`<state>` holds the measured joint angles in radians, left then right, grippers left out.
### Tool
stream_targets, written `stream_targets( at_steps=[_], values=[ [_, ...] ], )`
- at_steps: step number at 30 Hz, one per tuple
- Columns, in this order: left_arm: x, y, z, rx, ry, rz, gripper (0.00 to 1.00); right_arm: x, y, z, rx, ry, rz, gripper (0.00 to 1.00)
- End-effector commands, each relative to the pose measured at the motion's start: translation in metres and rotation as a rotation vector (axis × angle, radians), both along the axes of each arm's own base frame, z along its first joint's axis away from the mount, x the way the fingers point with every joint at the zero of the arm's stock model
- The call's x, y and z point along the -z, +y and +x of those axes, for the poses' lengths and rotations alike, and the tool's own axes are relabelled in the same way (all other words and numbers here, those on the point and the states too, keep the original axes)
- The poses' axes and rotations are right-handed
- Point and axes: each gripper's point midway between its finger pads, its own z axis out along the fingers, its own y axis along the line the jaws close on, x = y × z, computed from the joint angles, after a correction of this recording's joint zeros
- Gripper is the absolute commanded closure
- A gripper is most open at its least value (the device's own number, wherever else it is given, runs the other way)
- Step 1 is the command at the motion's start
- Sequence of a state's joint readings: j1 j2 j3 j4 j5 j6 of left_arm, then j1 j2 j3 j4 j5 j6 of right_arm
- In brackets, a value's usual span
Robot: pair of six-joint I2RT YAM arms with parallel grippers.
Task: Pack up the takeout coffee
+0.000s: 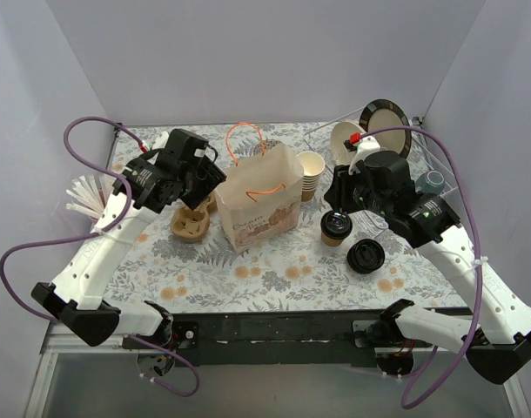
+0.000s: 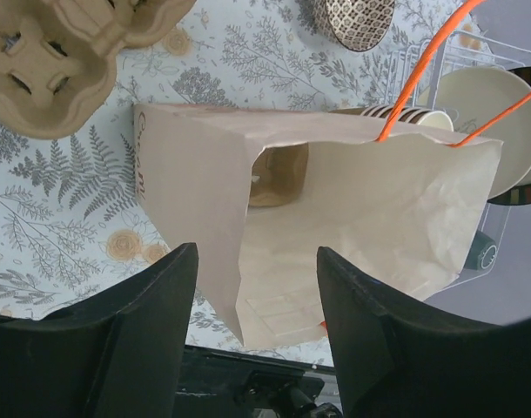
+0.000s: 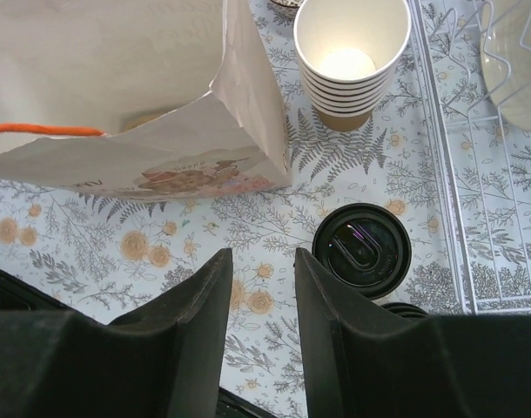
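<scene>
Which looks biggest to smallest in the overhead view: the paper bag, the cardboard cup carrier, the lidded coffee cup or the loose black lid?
1. paper bag
2. cardboard cup carrier, partly hidden
3. lidded coffee cup and loose black lid: about alike, no ranking

Plain pale lilac-grey walls [image 1: 265,61] rise beyond the left claw [image 2: 257,270] and right claw [image 3: 263,270]; beneath both, the table [image 1: 274,279] shows a fern-and-flower print.
</scene>
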<state>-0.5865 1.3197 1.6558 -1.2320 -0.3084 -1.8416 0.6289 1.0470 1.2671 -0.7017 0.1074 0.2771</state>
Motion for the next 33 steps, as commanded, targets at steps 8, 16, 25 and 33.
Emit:
stream_targets(
  at_steps=[8, 16, 25, 33],
  values=[
    [0.024, 0.001, 0.007, 0.046, -0.029, 0.084, 0.57, -0.021, 0.003, 0.006, 0.030, -0.029, 0.051, 0.58],
    [0.015, -0.006, 0.026, 0.299, -0.168, 0.274, 0.98, -0.024, 0.003, 0.003, 0.023, -0.022, 0.053, 0.59],
    [0.003, -0.026, 0.011, 0.658, -0.328, 0.293, 1.00, -0.019, -0.005, 0.005, 0.034, -0.029, -0.006, 0.59],
    [-0.008, -0.009, 0.037, 0.622, -0.366, 0.390, 1.00, -0.017, 0.001, 0.007, 0.023, -0.014, 0.014, 0.59]
  ],
)
